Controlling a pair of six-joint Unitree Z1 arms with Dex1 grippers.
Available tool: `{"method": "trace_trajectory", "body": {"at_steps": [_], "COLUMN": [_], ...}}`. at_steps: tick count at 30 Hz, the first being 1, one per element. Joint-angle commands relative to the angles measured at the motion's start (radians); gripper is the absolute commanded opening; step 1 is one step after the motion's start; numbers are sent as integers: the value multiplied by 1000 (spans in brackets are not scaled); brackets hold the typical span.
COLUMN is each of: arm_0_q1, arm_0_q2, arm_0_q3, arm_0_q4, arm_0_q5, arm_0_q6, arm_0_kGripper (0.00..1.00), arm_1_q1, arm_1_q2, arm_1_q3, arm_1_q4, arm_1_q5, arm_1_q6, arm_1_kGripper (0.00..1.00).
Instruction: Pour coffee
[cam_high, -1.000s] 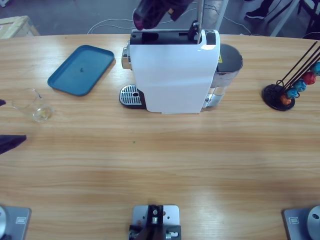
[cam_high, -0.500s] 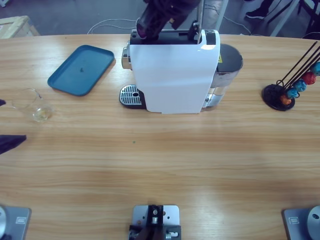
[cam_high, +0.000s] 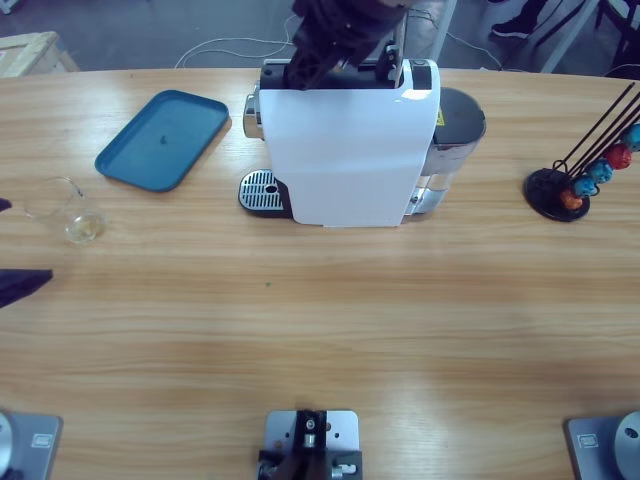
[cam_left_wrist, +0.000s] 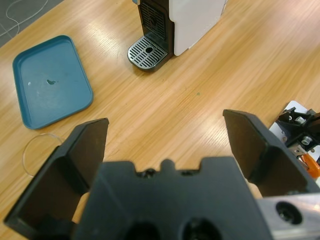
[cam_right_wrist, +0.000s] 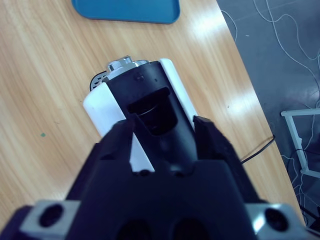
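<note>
No coffee shows in any view. The white coffee machine (cam_high: 345, 150) stands at the table's far middle, with its drip grate (cam_high: 260, 190) bare. My right gripper (cam_high: 305, 68) hangs just over the machine's black top, near its left end. In the right wrist view its jaws (cam_right_wrist: 165, 127) stand a little apart, straddling the top slot of the machine (cam_right_wrist: 100, 107), with nothing seen between them. A clear glass (cam_high: 65, 208) sits at the far left. My left gripper (cam_high: 10, 245) is at the left edge beside it, open (cam_left_wrist: 165, 135) and holding nothing.
A blue tray (cam_high: 163, 138) lies left of the machine. The machine's lever (cam_high: 397, 40) stands upright, and a water tank (cam_high: 455, 140) sits on its right side. A black capsule stand (cam_high: 585, 175) with coloured capsules is at the far right. Bare wood fills the near half.
My right gripper has moved right and down onto the machine's black top. The left gripper, glass and tray have not moved.
</note>
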Motion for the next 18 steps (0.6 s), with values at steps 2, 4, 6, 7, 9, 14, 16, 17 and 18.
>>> {"method": "trace_trajectory", "body": {"at_steps": [2, 4, 6, 7, 9, 14, 16, 17, 18], "arm_0_q1": [-10, -10, -9, -9, -10, -10, -10, -10, -10], "arm_0_q2": [6, 9, 16, 21, 32, 29, 28, 28, 28], "arm_0_q3": [32, 27, 16, 15, 15, -4, -13, -16, -20], "arm_0_q4": [-38, -40, -39, -39, -39, -39, -39, -38, -36], "arm_0_q5": [-8, -10, -11, -10, -8, -17, -22, -23, -24], "arm_0_q6": [7, 7, 8, 11, 13, 6, 3, 3, 3], "arm_0_kGripper": [991, 990, 991, 991, 991, 991, 991, 991, 991], "arm_1_q1": [57, 91, 134, 158, 178, 178, 140, 103, 66], "arm_1_q2": [-197, -253, -314, -350, -429, -599, -614, -605, -588], "arm_1_q3": [-8, 34, 176, 274, 462, 640, 642, 642, 642], "arm_1_q4": [41, 53, -14, -78, -200, -257, -266, -287, -324], "arm_1_q5": [30, 22, 31, 6, -23, -224, -296, -307, -312], "arm_1_q6": [86, 163, 315, 400, 554, 829, 867, 883, 894], "arm_1_kGripper": [26, 0, 0, 0, 0, 0, 0, 0, 0]}}
